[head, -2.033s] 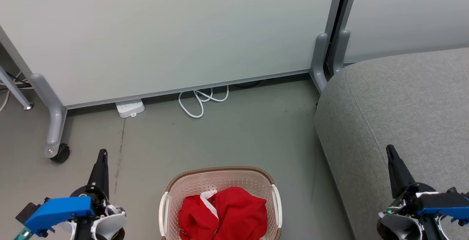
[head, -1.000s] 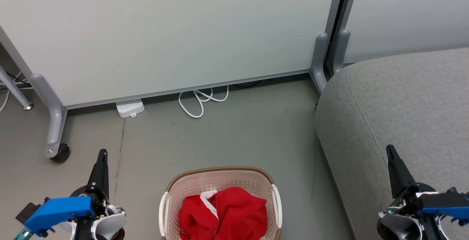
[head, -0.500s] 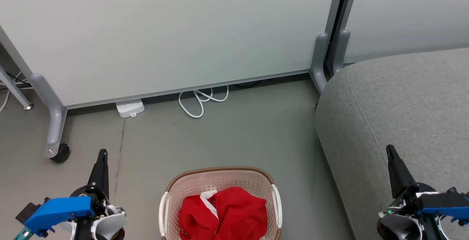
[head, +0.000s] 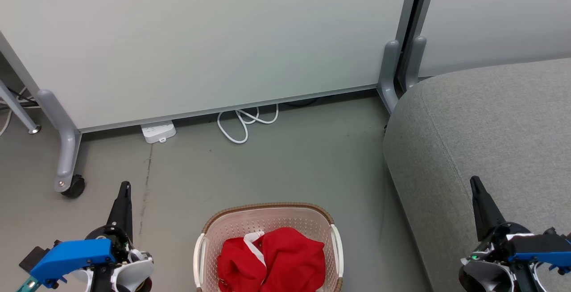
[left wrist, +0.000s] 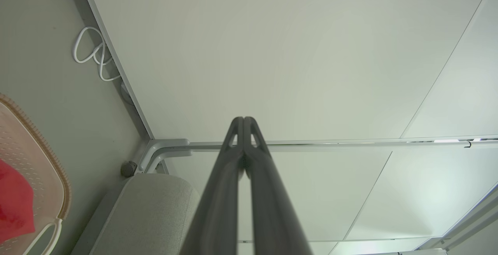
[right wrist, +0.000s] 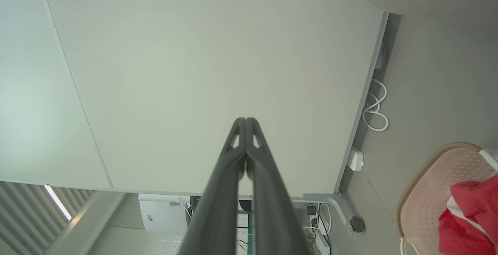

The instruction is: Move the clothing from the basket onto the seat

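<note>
The red clothing (head: 272, 258) with white trim lies bunched in the cream basket (head: 267, 209) on the floor at the bottom centre of the head view. The grey seat (head: 490, 122) fills the right side. My left gripper (head: 126, 186) hangs shut and empty to the left of the basket, its tips pressed together in the left wrist view (left wrist: 243, 119). My right gripper (head: 473, 179) is shut and empty over the seat's front edge, fingers together in the right wrist view (right wrist: 246, 120). That view catches the basket (right wrist: 428, 192) and the clothing (right wrist: 472, 216) at its lower right.
A pale partition panel (head: 200, 38) on grey castor legs (head: 67, 149) stands behind the basket. A white power strip (head: 158, 131) and a coiled white cable (head: 245, 122) lie on the grey floor (head: 290, 167) at its base.
</note>
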Robot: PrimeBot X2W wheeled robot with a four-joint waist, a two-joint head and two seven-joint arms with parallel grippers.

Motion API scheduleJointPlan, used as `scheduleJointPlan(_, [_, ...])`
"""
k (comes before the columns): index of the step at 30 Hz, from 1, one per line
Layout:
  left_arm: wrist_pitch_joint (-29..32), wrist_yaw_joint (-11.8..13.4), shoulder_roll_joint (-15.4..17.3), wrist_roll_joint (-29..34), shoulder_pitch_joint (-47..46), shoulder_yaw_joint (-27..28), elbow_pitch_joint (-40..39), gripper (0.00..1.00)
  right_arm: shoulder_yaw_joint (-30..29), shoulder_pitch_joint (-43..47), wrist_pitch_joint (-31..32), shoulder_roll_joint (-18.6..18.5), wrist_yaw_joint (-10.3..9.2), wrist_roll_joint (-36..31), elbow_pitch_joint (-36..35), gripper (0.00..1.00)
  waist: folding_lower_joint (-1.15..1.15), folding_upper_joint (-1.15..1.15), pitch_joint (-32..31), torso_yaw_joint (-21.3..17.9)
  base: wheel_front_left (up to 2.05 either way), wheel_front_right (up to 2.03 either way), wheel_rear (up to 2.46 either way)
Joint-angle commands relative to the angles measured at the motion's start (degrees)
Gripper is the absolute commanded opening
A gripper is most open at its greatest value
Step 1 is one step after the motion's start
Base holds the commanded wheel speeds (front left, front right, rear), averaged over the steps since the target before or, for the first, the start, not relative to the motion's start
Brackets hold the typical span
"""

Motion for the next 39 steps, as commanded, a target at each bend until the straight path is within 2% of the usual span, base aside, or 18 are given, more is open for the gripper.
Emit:
scheduleJointPlan(1, [0.2,-0.2,0.0,-0.1,-0.6,0.1,-0.2,0.00,0.0,-0.6,0.2,0.1,0.04,0.2,-0.1,0.00,0.00,0.00,0.0,0.0,0.00,0.00,0.00])
scheduleJointPlan(7, [0.2,-0.2,0.0,-0.1,-0.6,0.1,-0.2,0.00,0.0,-0.6,0.2,0.1,0.05,0.2,-0.1,0.00,0.00,0.00,0.0,0.0,0.00,0.00,0.00])
scheduleJointPlan(8, [0.0,0.0,0.0,0.0,0.0,0.0,0.0,1.00,0.0,0.0,0.0,0.0,0.00,0.0,0.0,1.00,0.00,0.00,0.0,0.0,0.00,0.00,0.00])
scheduleJointPlan(11, [-0.2,0.0,-0.3,0.1,1.8,-0.1,1.7,1.00,0.2,1.5,-0.2,0.2,-0.08,-0.1,1.8,1.00,0.00,0.00,0.0,0.0,0.00,0.00,0.00])
scheduleJointPlan(23, [-3.6,0.0,-0.2,3.8,1.2,-1.5,0.4,1.00,1.0,1.2,-3.6,0.2,-0.06,-4.5,1.5,1.00,0.00,0.00,0.2,0.1,0.00,0.00,0.00])
scheduleJointPlan(39, [-7.6,0.0,-0.1,19.5,0.4,-2.9,-1.5,1.00,2.0,0.7,-7.6,0.1,-0.03,-17.8,-0.9,1.00,0.00,0.00,0.4,0.2,0.00,0.00,0.00])
